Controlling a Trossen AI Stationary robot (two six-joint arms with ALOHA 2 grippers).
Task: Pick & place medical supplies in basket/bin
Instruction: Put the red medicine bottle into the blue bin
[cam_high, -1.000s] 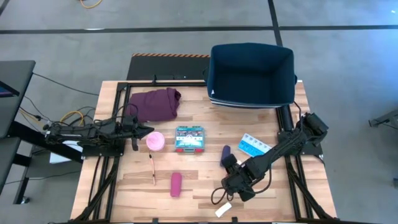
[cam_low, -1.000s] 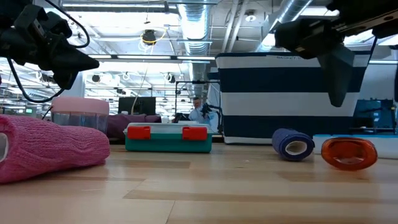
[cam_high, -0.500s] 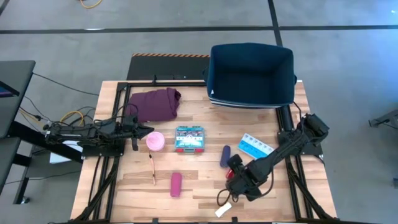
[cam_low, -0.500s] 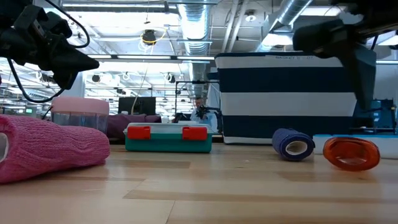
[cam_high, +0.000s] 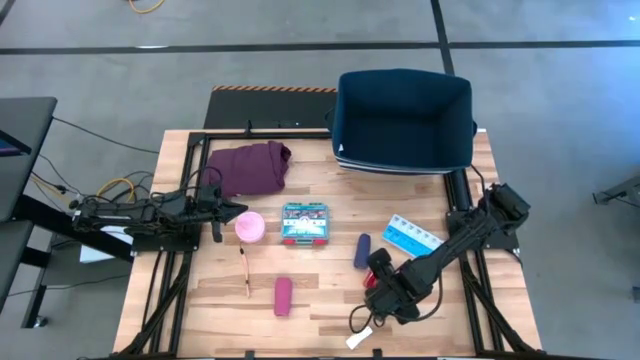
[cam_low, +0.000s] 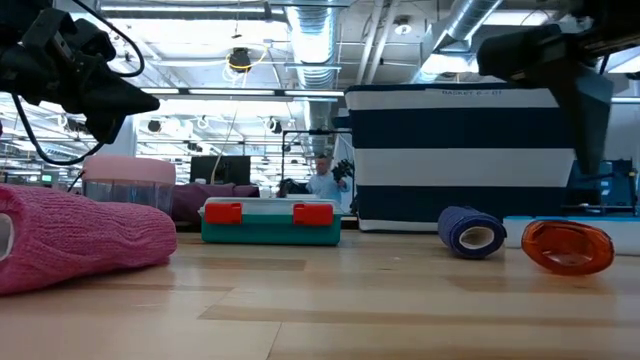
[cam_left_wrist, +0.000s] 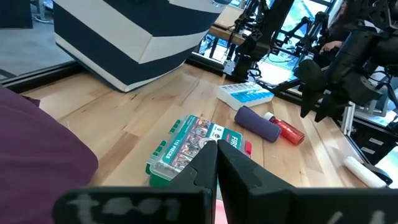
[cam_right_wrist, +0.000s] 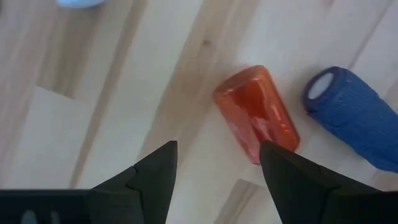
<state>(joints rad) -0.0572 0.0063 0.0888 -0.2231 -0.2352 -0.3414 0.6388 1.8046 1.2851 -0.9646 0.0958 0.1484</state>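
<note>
My right gripper is open and hovers just above the white-capped red vial, which lies on its side on the table; the navy roll lies right beside the vial. In the high view this gripper is near the table's near right. My left gripper is shut and hangs just above and left of the pink-lidded clear jar, which stands upright. The teal box, pill organizer, maroon roll, thin stick and white packet lie flat on the wood. The navy bin stands at the far right edge.
A maroon cloth lies bunched at the far left of the table. In the low view the bin's striped wall rises behind the navy roll and vial. A person shows in the room beyond.
My right gripper has moved a little toward the table's right and near edges, off the navy roll and over the vial, staying open. The left arm has kept still.
</note>
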